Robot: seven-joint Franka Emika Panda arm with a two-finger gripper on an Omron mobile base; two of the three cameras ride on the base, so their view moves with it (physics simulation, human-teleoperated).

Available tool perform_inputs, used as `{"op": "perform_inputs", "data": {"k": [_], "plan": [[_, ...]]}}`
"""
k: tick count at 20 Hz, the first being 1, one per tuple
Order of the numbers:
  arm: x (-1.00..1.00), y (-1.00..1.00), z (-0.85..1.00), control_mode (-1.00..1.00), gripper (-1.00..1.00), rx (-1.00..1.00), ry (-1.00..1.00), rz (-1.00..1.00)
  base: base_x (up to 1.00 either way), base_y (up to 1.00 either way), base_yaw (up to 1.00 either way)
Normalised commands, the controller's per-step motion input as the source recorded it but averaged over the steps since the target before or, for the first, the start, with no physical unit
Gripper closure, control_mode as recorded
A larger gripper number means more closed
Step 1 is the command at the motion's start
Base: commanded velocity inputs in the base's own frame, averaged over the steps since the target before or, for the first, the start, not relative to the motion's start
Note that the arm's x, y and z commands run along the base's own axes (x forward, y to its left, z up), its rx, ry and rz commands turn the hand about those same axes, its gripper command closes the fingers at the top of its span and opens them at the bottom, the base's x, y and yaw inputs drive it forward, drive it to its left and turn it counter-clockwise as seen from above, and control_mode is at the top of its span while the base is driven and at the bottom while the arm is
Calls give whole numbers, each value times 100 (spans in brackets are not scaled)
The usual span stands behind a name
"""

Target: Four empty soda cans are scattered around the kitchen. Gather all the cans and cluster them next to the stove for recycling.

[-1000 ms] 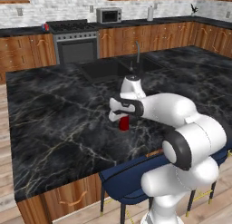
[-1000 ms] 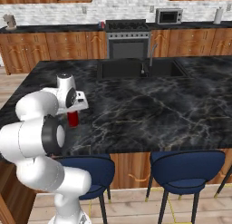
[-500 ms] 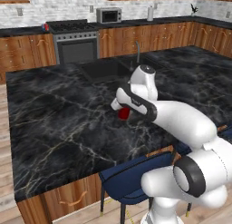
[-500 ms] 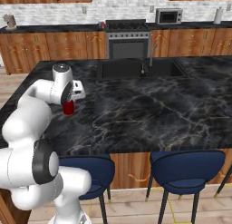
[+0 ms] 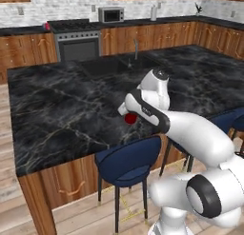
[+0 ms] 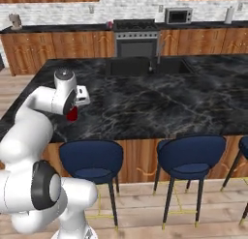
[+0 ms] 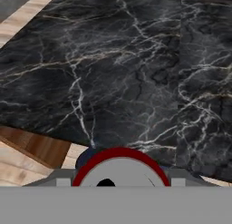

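My claw (image 5: 129, 116) is clamped on a red can (image 5: 129, 118) above the surface (image 5: 62, 110); the stove (image 5: 76, 39) lies far ahead, delivery pending.

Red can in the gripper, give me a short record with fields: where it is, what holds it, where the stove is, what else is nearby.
can: red can, silver top facing the hand camera
held by: gripper, closed on the can
position: lifted above the black marble island, near its front edge
stove: silver range against the back wall, across the island
other can: small red one on the counter beside the stove
below: blue stools
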Motion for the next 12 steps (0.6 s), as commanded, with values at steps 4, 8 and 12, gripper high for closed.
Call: {"op": "perform_inputs", "data": {"k": [4,8,12], "plan": [[0,0,0,100,100,0,0,0,-45,72,0],[0,0,0,100,100,0,0,0,-39,93,-1],[0,0,0,100,100,0,0,0,-37,86,0]]}}
